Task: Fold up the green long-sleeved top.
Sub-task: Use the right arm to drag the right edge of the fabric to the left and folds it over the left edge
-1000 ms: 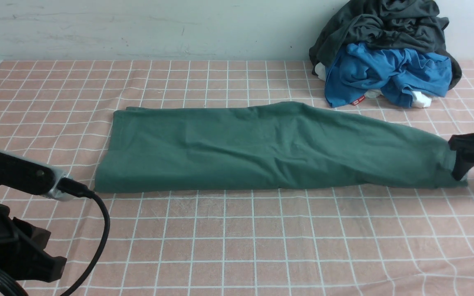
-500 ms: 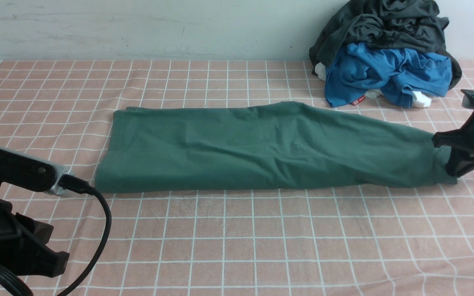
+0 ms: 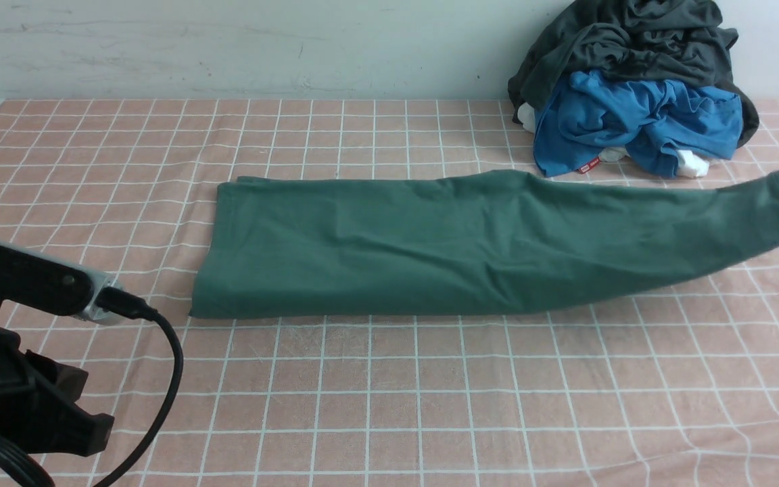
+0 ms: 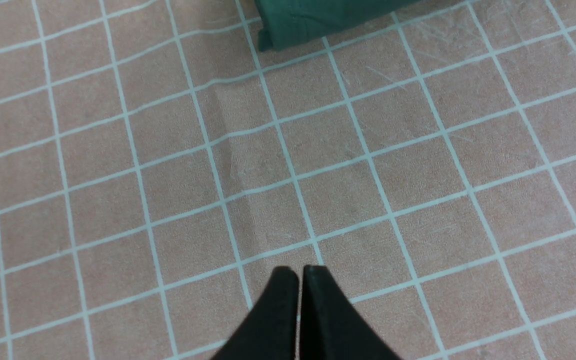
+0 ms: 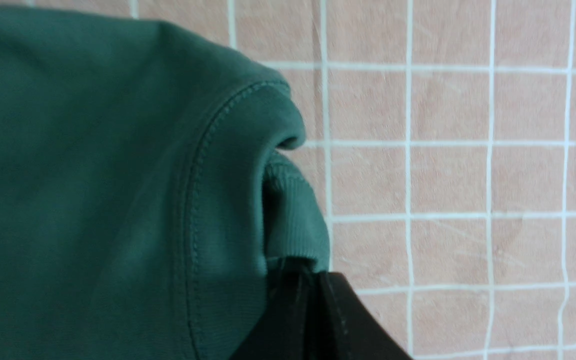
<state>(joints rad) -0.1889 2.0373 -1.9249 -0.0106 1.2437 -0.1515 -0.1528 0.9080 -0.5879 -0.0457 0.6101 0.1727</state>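
Gripping: the right pincer [image 5: 308,274] is clamped on the green top [image 3: 430,250]. Its black tips meet on a ribbed edge [image 5: 293,220] of the fabric, with a stitched seam curving just beside it.
Right pincer, front view: only a small black part shows at the far right edge, touching the raised end of the top.
Green top: folded into one long band running left to right across the middle of the bench [image 3: 389,406]. The left end lies flat; the right end is lifted off the surface and slopes up to the grip.
Left pincer [image 4: 299,272]: closed, tips together, holding nothing. It hangs over bare checked cloth [image 4: 418,175], near the front left corner of the top but apart from it.
Left arm [image 3: 17,284]: low at the front left, with a black cable [image 3: 174,365] looping down from it.
Checked cloth: pink with a white grid, lightly wrinkled toward the front right.
Back right corner: a heap of clothes against the wall [image 3: 227,47] — a dark grey garment [image 3: 633,40] lies on top of a blue garment [image 3: 640,122], and both are apart from the green top.
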